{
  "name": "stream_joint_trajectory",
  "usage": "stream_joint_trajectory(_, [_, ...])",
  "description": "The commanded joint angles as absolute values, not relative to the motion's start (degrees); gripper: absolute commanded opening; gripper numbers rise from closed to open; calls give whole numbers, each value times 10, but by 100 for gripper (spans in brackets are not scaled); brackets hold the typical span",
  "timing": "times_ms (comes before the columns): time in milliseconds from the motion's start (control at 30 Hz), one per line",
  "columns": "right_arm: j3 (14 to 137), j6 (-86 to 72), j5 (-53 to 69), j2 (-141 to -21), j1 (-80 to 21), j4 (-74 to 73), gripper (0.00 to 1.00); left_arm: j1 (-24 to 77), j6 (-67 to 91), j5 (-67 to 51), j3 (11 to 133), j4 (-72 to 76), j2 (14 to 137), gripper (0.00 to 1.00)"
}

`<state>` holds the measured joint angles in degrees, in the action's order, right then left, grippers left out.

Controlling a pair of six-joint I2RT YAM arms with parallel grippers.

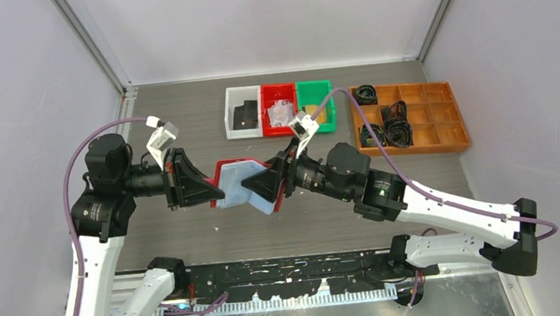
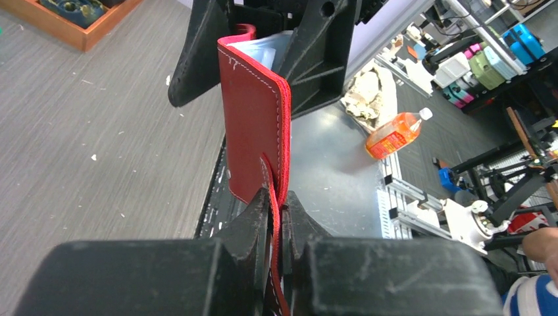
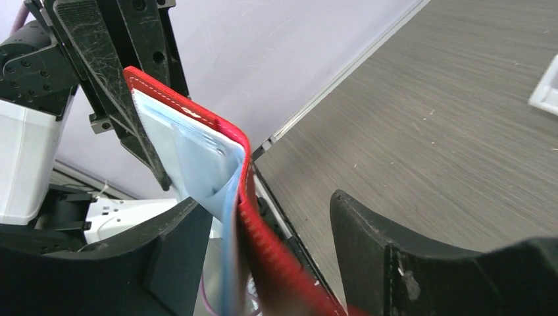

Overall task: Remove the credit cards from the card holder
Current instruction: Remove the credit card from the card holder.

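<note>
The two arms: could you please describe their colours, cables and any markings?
Left arm and right arm share white links and black joints. A purple cable runs along each to a white wrist camera. The fingers are black, wedge-shaped, scratched. A green light glows on the right arm.

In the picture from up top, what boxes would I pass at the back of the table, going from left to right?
First a white bin, then a red bin, then a green bin, and last an orange tray with lots of little compartments.
</note>
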<state>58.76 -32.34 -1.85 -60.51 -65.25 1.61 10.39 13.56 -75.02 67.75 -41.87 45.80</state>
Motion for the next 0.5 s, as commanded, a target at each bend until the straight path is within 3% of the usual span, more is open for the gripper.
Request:
stream_joint_trajectory(0, [571,-294,-85,-563,-651,33,69,106,177,-804,695,-367,449,0])
stream_joint_trajectory(200, [569,-287,-40,-555,-651,35,71,106,191,-789,699,-355,452,0])
stream_joint_trajectory(467, [594,-237,4,-468,-650,-95,89,106,115,-705,721,-420,453,0])
